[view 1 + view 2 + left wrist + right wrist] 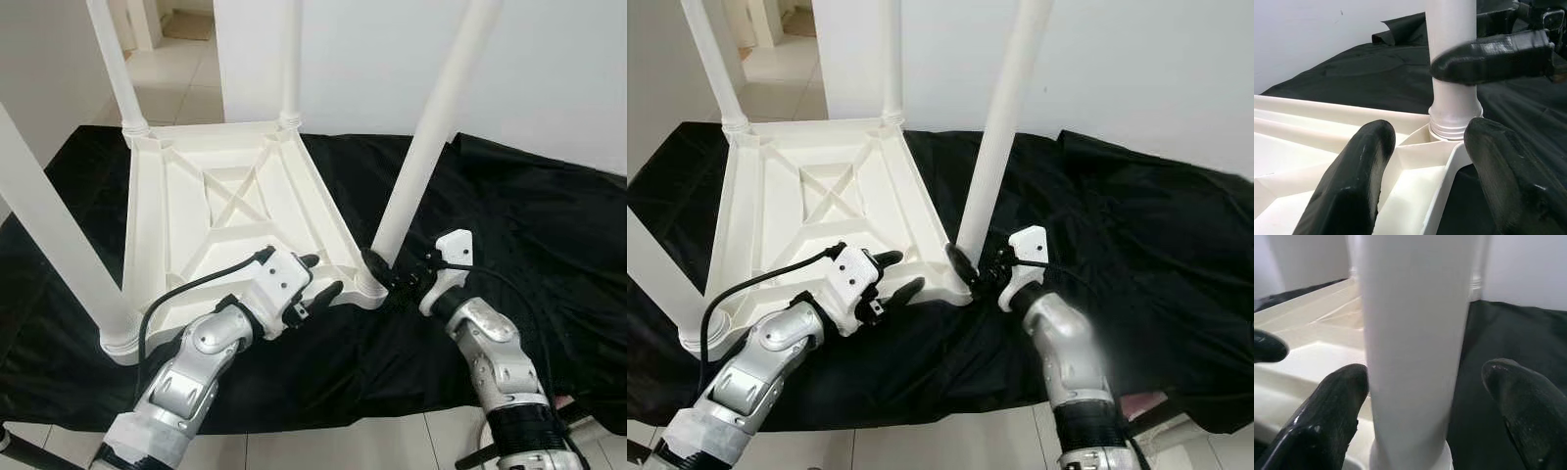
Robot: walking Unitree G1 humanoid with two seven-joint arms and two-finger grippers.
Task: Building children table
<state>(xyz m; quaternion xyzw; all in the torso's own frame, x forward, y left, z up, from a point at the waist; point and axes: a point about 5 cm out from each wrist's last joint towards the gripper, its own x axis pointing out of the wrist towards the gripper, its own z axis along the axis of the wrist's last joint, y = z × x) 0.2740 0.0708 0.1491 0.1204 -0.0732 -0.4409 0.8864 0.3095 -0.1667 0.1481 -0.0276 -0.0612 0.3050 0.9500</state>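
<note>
- A white plastic children's table [235,211] is seen upside down on a black cloth [549,245], underside w/ cross ribs facing up.
- The cloth is spread over a table top above a pale tiled floor [186,83]; a white wall [568,69] is seen behind.
- Four white legs are seen standing up from the corners: far-left leg [116,64], far-right leg [290,59], near-left leg [54,245], near-right leg [431,132].
- The near-right leg is seated in its corner socket [370,286] and stands upright.
- The left gripper [318,279] is placed at the table's near edge, just beside the near-right corner. Its fingers [1356,181] are spread wide; in the left wrist view one is seen over the ribbed underside, the other outside the rim, so the rim wall is straddled. Whether the rim is touched by them cannot be told.
- The right gripper [392,272] is placed at the base of the near-right leg, approx. where the leg meets the socket. In the right wrist view its fingers [1327,416] are seen one each side of the leg, w/ small gaps visible; no firm clamp is shown, so the claw is read as open around the leg.
- In the left wrist view one right-gripper finger [1488,56] is seen lying across the leg just above its threaded collar [1454,122].
- A black cable [186,289] is seen running along the left forearm to the wrist.
</note>
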